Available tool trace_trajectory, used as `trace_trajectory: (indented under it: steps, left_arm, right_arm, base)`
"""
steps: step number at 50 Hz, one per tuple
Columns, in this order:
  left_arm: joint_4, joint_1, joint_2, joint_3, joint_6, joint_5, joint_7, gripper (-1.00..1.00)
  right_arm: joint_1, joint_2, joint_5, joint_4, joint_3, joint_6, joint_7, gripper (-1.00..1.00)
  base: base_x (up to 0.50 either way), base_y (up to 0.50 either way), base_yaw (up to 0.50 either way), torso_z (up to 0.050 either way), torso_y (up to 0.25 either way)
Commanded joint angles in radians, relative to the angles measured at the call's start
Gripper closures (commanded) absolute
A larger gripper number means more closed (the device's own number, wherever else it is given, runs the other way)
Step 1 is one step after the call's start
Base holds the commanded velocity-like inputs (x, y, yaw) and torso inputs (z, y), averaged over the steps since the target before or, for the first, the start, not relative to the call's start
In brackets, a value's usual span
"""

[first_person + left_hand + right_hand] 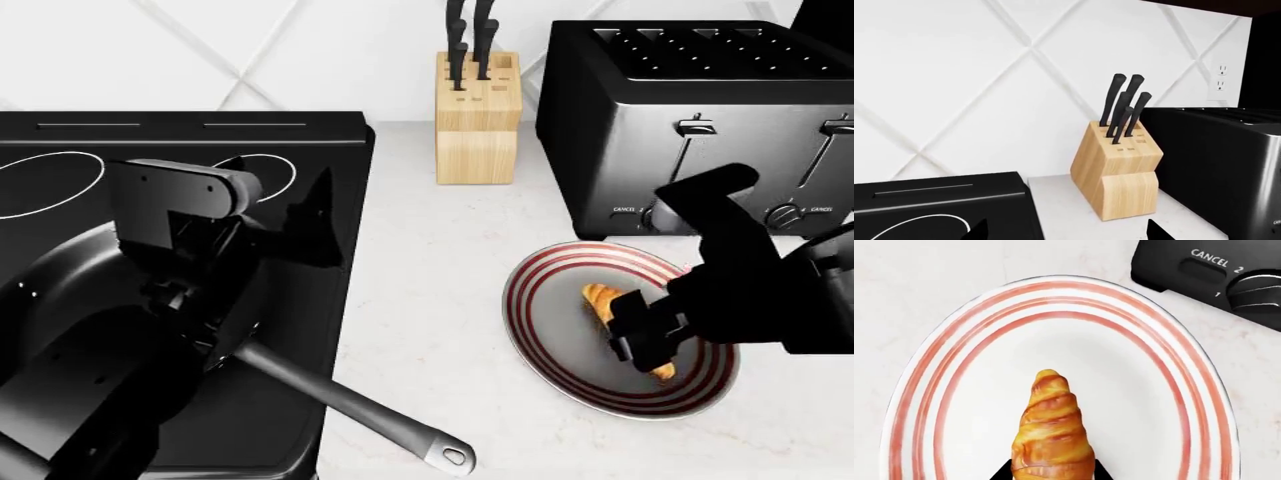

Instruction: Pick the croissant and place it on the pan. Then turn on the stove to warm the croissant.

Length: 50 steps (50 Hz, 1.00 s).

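Now | right gripper point(645, 338) down, apparently pinching croissant point(1052, 432) on plate point(534, 300) | left gripper point(1064, 232) open

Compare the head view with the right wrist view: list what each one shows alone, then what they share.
Head view only: the pan on the stove, the knife block, the left tool.

Right wrist view only: the toaster's CANCEL label up close.

Both: the croissant on the ringed plate, the right tool at the pastry, and the toaster.
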Motion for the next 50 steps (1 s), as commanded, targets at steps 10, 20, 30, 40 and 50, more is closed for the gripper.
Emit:
trace_trajectory:
  steps: [10, 20, 30, 40, 50]
  left_arm:
    - [0.021, 0.003, -0.001, -0.011, 0.003, -0.022, -0.01, -1.0]
    - [0.037, 0.005, -0.003, -0.029, -0.001, -0.043, -0.021, -1.0]
    - [0.048, 0.007, 0.002, -0.044, 0.026, -0.055, -0.015, -1.0]
    - [0.072, 0.011, -0.001, -0.058, 0.017, -0.072, -0.035, -1.0]
    - [0.103, 0.043, -0.004, -0.056, 0.001, -0.093, -0.05, -1.0]
  right_arm:
    - [0.047, 0.048, 0.085, -0.119, 0.025, -0.047, 0.102, 1.0]
    - [0.072, 0.063, 0.134, -0.198, 0.036, -0.071, 0.166, 1.0]
    - [0.058, 0.103, 0.181, -0.342, 0.07, -0.14, 0.235, 1.0]
    - [0.096, 0.141, 0.217, -0.503, 0.111, -0.205, 0.357, 1.0]
    - [0.084, 0.194, 0.267, -0.658, 0.164, -0.313, 0.446, 1.0]
  base:
    - [0.0, 0.0, 0.0, 0.0, 0.0]
    - [0.0, 0.0, 0.0, 0.0, 0.0]
    - [0.0, 0.0, 0.0, 0.0, 0.0]
    - [0.0, 0.0, 0.0, 0.0, 0.0]
    - [0.0, 0.0, 0.0, 0.0, 0.0]
